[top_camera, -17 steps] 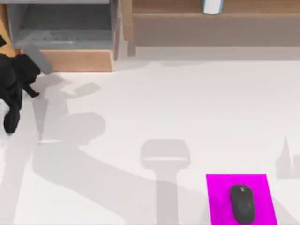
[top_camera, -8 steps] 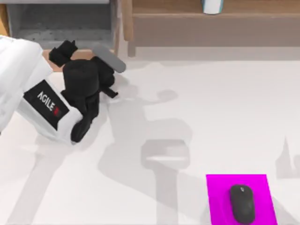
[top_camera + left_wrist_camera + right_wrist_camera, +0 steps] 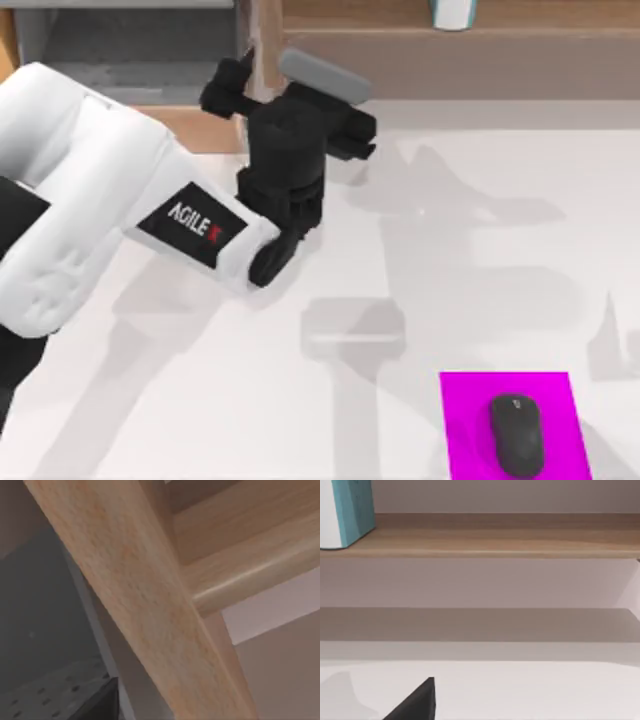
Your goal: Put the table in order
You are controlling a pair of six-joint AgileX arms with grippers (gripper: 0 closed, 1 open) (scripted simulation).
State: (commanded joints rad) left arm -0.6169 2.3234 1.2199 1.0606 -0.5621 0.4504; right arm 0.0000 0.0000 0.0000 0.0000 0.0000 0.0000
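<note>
The white table [image 3: 480, 250] spans the top view. My left gripper [image 3: 230, 86] is at the back, left of centre. It sits against the wooden upright [image 3: 266, 50] between the open grey drawer [image 3: 130, 50] and the shelf [image 3: 450, 60]. The left wrist view looks closely at that upright [image 3: 150, 605], with the drawer's grey inside [image 3: 45, 630] beside it. A black mouse [image 3: 517, 435] lies on a magenta mat [image 3: 465, 420] at the front right. A dark edge of my right gripper [image 3: 415, 705] hangs low over the table, facing the shelf.
A white and teal box [image 3: 452, 12] stands on the wooden shelf at the back; the right wrist view has the box [image 3: 347, 512] on the shelf board [image 3: 495, 542]. My left arm's white body [image 3: 90, 200] covers the table's left part.
My left arm has swung from the table's left edge rightward and toward the back, up to the wooden upright. The mouse, mat and box have not moved.
</note>
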